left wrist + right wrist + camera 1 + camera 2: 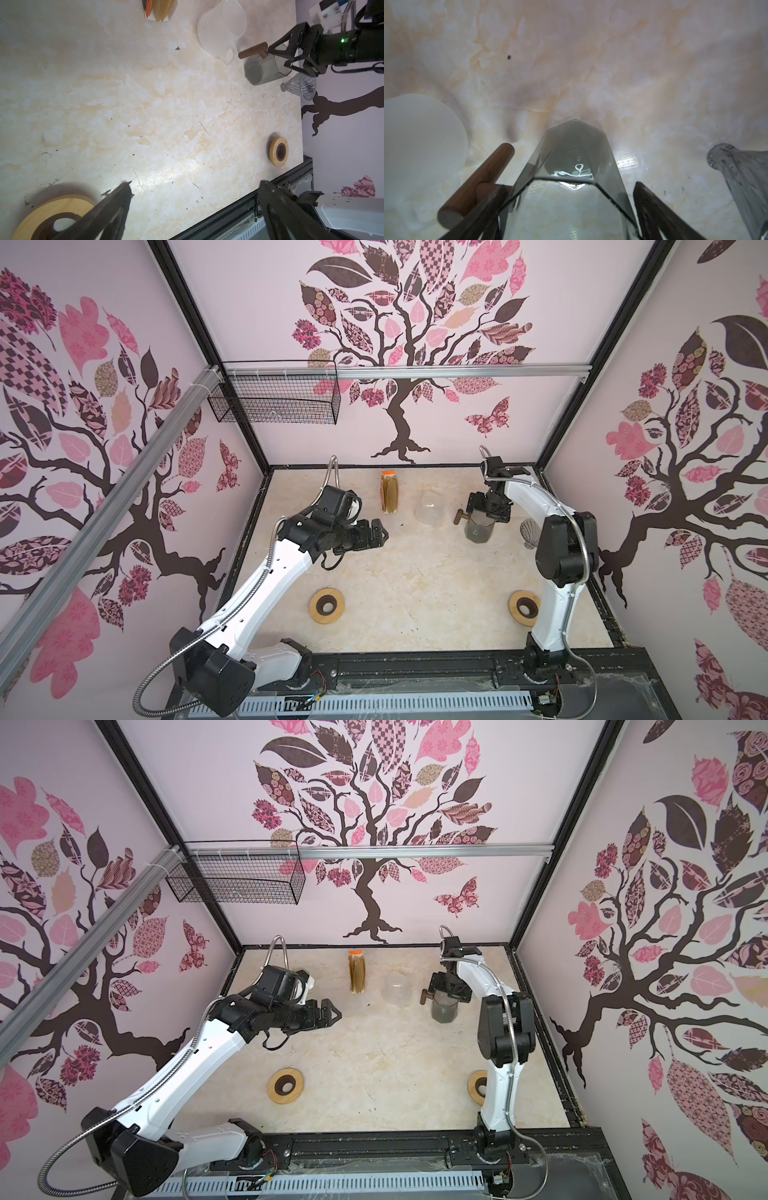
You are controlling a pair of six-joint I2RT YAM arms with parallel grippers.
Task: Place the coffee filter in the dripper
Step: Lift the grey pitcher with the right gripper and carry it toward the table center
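Where the coffee filters (pixel 390 498) are sitting: on edge in an orange-topped holder (pixel 388 474) at the back of the marble table (pixel 415 572), left of the middle in both top views and well apart from both grippers.
Dripper (pixel 530 532): the ribbed clear glass cone is resting by the right wall, just beside the carafe and well apart from the filters.
Right gripper (pixel 278 57): its jaws are standing wide and straddling the rim of the grey faceted carafe (pixel 575 145), with one finger just beside the wooden handle (pixel 477 182). I cannot tell whether the pads are pressing the glass.
Left gripper (pixel 380 531): it is hovering over the table's left half, its jaws spread wide and gripping nothing.
White jug (pixel 430 508): it is standing between the filters and the carafe.
Wooden rings: one is lying near the front left (pixel 325 605), and another is lying near the front right (pixel 524 605).
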